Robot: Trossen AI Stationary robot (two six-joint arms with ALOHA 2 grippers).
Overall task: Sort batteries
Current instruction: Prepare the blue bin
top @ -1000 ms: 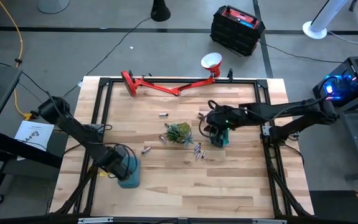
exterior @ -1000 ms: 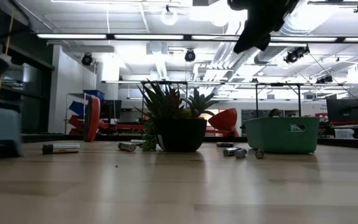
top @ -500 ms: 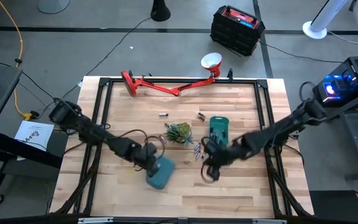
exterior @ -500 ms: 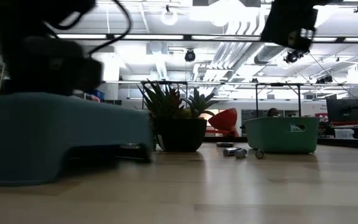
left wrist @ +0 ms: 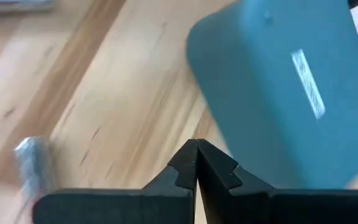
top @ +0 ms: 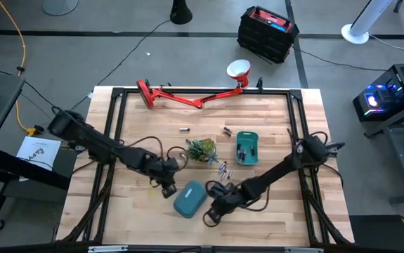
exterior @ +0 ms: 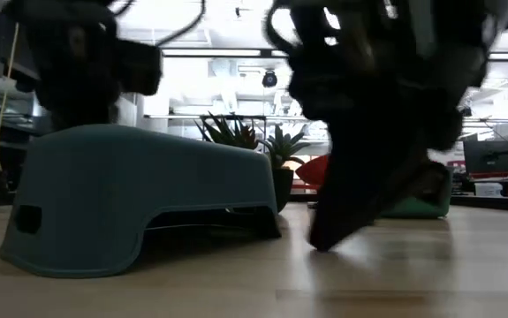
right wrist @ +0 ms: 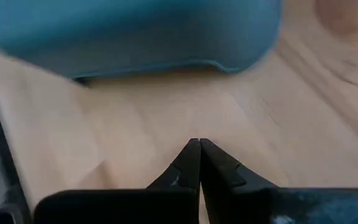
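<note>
A teal tray (top: 190, 199) lies upside down on its rim near the table's near edge, and fills the low view's left (exterior: 139, 203). My left gripper (top: 168, 188) (left wrist: 196, 149) is shut, with its tips at the tray's left edge. My right gripper (top: 212, 211) (right wrist: 197, 149) is shut and low over the wood, just right of that tray and apart from it. A second teal tray (top: 246, 149) stands upright with batteries inside. Loose batteries (top: 223, 169) lie by the plant (top: 202, 150). Three more batteries (top: 184, 129) lie farther back, and one battery (left wrist: 32, 162) is beside my left gripper. My left gripper's shut fingertips (left wrist: 188, 158) stand right at the overturned tray's left edge (left wrist: 213, 127), pointing steeply down from the table's left. I cannot tell whether they touch it.
A red desk lamp (top: 187, 95) lies along the far edge. The potted plant stands mid-table between the two trays. Black frame rails (top: 114, 126) run along the table's sides. Bare wood (top: 279, 204) lies to the right of my right gripper.
My left gripper has pushed the teal tray from left of centre rightward along the near edge. The tray now lies upside down and the gripper stands just left of it. My right arm has swung from the far tray toward the near edge and come down low beside the overturned tray.
</note>
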